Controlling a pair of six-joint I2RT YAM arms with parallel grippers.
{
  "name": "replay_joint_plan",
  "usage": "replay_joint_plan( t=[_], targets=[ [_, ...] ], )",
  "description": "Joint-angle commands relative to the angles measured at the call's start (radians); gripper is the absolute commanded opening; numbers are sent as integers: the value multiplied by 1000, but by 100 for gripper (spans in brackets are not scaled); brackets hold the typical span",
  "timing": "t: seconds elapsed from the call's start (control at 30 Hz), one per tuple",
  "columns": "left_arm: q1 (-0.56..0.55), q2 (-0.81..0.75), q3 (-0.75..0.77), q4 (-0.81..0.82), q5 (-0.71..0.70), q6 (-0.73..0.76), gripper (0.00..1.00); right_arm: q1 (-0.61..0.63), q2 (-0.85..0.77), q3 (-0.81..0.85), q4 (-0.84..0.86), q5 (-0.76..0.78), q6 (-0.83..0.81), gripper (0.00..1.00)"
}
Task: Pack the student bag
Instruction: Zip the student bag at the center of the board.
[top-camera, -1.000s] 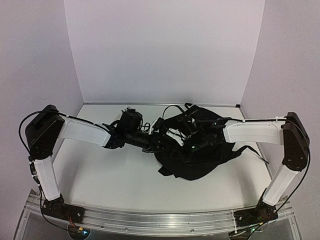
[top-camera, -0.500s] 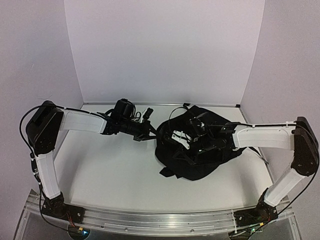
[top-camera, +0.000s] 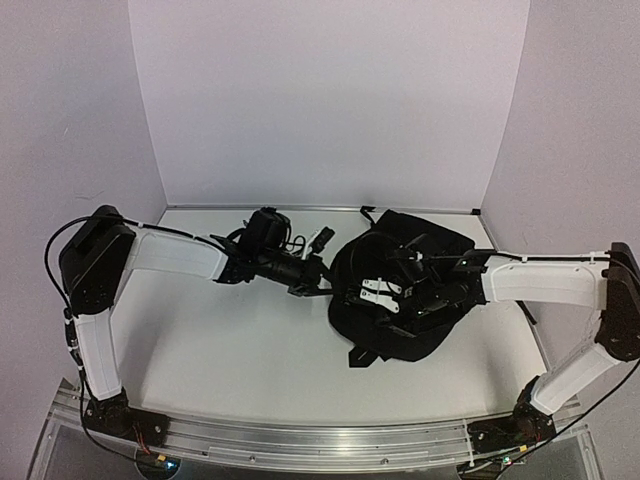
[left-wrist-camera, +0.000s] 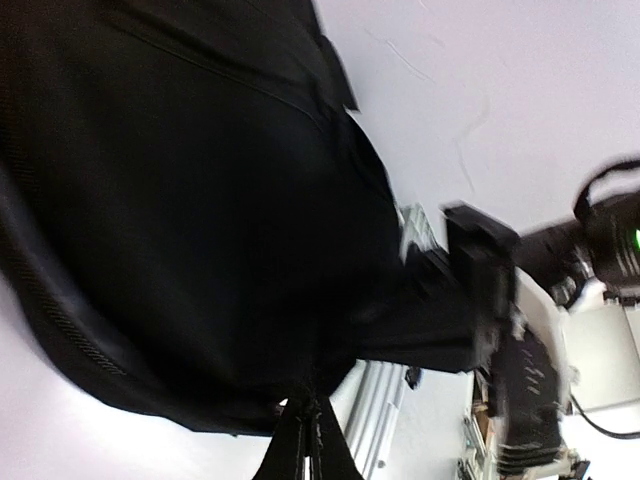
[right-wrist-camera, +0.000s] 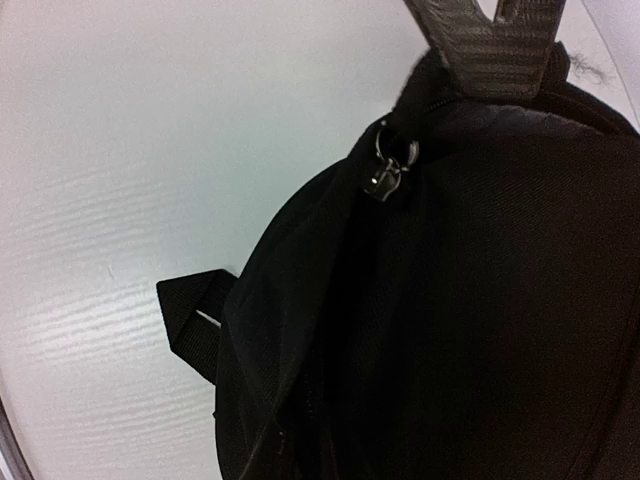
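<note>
The student bag (top-camera: 420, 255) is a black soft backpack lying at the table's centre right. It fills the left wrist view (left-wrist-camera: 180, 200) and the right wrist view (right-wrist-camera: 480, 320). My left gripper (top-camera: 320, 277) is at the bag's left edge; its dark fingers (left-wrist-camera: 290, 450) meet, shut on the bag's rim. My right gripper (top-camera: 383, 293) lies on top of the bag, pressed into the fabric; its fingers do not show in the right wrist view. A metal zip pull (right-wrist-camera: 390, 168) sits below my left gripper's fingers.
A black strap loop (top-camera: 362, 355) sticks out at the bag's near edge and shows in the right wrist view (right-wrist-camera: 195, 325). White walls close the table at the back and both sides. A metal rail (top-camera: 320, 440) runs along the front edge.
The bag has shifted to the right. My left gripper swung back, then came right to the bag's left edge. My right arm has moved right over the bag.
</note>
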Motion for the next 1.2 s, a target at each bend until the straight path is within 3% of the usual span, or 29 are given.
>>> replay_joint_plan(
  t=[0.0,0.13,0.23,0.3,0.43,0.57,0.97,1.07,1.17],
  targets=[
    [-42,41,-11,162,53,-66,0,-26,-48,40,-186,10,38,18],
    [-64,42,16,141,64,-39,0,-26,-39,84,-194,-26,66,20],
    [-65,13,-9,125,51,-18,0,-35,-38,126,-222,-44,89,41],
    [-66,-3,-28,101,46,3,0,-55,-37,172,-242,-87,120,49],
    [-83,-28,-75,94,35,29,0,-138,-27,287,-298,-266,171,69],
    [-133,-28,-84,52,4,93,0,-240,4,378,-305,-331,230,73],
    [-297,108,126,-211,-181,267,0,-275,403,524,-235,58,331,81],
    [-308,137,189,-228,-185,289,0,-276,509,567,-215,35,321,78],
    [-309,157,233,-230,-179,302,0,-272,604,666,-214,-80,333,73]
  ],
)
